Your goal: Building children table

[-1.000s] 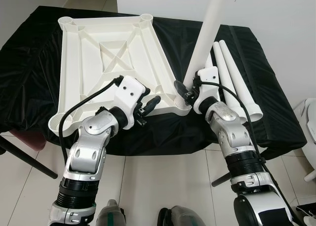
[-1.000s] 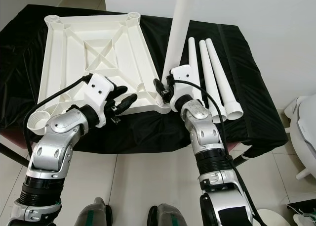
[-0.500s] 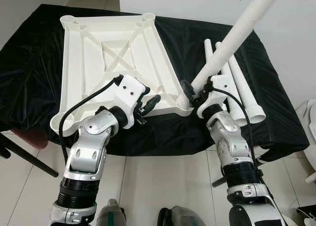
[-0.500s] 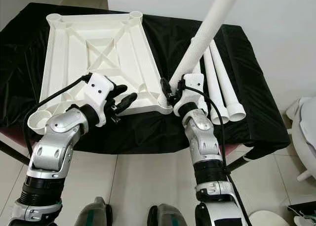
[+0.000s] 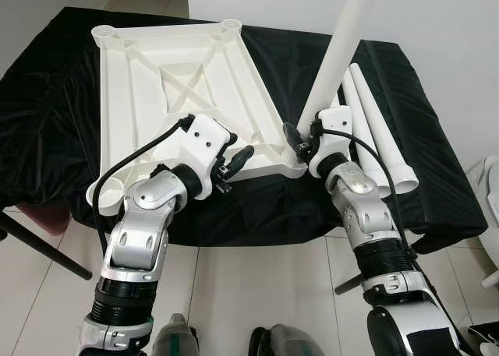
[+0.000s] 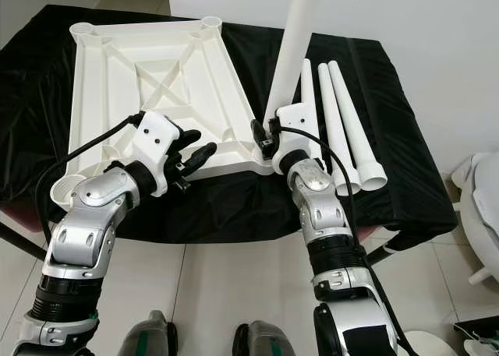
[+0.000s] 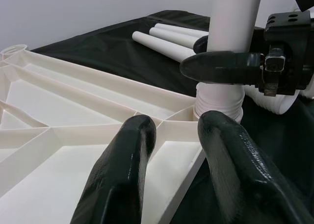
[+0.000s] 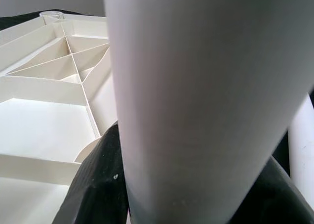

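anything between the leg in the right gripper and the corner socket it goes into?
Nothing visible. The right gripper is shut on the long white plastic table leg, whose ribbed foot already sits at the near right corner socket of the upside-down white plastic tabletop. The left gripper hovers open beside it, clear.

A plain room in a home, it seems. The floor (image 5: 234, 294) is pale tile, the wall (image 5: 437, 13) bare white. A table (image 5: 47, 122) draped in black cloth stands against it.
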{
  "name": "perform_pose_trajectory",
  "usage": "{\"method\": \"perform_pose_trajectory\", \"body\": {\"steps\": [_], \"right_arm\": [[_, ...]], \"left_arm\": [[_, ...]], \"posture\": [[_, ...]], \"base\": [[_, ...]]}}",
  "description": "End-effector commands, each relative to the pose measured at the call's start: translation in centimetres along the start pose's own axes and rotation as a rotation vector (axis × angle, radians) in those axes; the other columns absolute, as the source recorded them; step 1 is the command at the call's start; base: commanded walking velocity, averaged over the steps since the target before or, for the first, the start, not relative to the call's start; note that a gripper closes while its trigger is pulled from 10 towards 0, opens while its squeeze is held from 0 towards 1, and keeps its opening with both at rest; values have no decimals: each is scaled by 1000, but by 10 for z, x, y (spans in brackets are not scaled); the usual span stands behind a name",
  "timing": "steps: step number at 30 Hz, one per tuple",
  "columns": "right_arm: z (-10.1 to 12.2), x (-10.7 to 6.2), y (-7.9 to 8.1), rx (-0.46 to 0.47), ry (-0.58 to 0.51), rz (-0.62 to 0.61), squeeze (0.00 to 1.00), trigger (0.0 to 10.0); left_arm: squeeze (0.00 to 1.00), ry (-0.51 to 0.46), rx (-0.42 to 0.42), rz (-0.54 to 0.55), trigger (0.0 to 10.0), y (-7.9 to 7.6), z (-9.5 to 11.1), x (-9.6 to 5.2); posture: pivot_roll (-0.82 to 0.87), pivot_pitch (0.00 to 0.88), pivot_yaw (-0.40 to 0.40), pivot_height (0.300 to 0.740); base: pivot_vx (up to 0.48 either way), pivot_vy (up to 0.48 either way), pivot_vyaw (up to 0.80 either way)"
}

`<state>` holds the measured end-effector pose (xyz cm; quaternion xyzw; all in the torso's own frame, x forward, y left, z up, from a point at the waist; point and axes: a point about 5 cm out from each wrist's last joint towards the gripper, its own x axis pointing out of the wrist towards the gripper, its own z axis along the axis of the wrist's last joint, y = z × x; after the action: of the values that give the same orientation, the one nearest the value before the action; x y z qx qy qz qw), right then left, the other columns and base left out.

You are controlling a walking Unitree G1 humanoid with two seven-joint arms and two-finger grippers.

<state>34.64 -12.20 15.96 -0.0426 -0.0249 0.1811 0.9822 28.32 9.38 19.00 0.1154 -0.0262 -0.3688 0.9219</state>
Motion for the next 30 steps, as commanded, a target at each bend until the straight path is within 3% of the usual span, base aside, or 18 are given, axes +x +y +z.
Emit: {"method": "perform_pose_trajectory", "body": {"steps": [1,8,20,30], "right_arm": [[-26,-4,3,-37,131,23,0,10000],[-33,-7,3,-15,150,6,0,10000],[-32,-2,-10,173,178,-115,0,10000],[-33,-4,-6,135,171,-108,0,10000]], "left_arm": [[0,-3,6,147,10000,7,0,-1],[0,-4,6,151,10000,6,0,-2],[0,-9,11,141,10000,6,1,0],[0,-9,11,143,10000,4,1,-1]], "posture": [[56,50,-55,740],[56,54,-57,740],[51,54,-54,740],[56,56,-56,740]], "base": [[0,0,0],[0,0,0],[0,0,0],[0,0,0]]}}
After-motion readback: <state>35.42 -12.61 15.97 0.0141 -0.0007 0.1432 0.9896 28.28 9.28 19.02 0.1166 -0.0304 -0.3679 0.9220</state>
